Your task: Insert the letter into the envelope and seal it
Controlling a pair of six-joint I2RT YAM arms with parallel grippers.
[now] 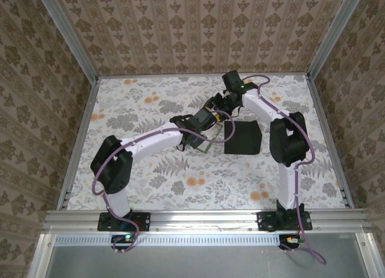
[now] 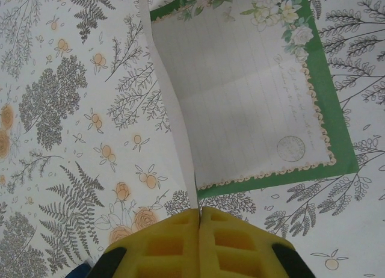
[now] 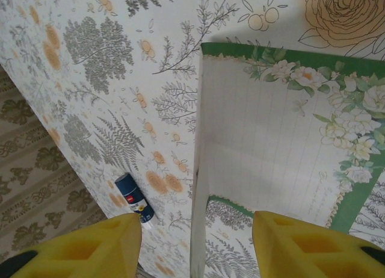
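The letter point(image 2: 252, 97), a white lined sheet with a green border and flower print, is partly folded, and one half stands up off the table. My left gripper point(image 2: 199, 210) is shut on the raised edge of that half. In the right wrist view the letter point(image 3: 271, 133) has its upright fold between the yellow fingers of my right gripper point(image 3: 195, 221), which is open and touches neither side of it. From above, both grippers meet over the table's middle, left gripper point(image 1: 208, 125) and right gripper point(image 1: 224, 109). The black envelope point(image 1: 242, 138) lies flat just right of them.
A small blue-and-white tube point(image 3: 134, 198) lies on the floral tablecloth point(image 1: 150, 169) to one side of the letter. Patterned walls and metal rails point(image 1: 198, 216) close in the table on all sides.
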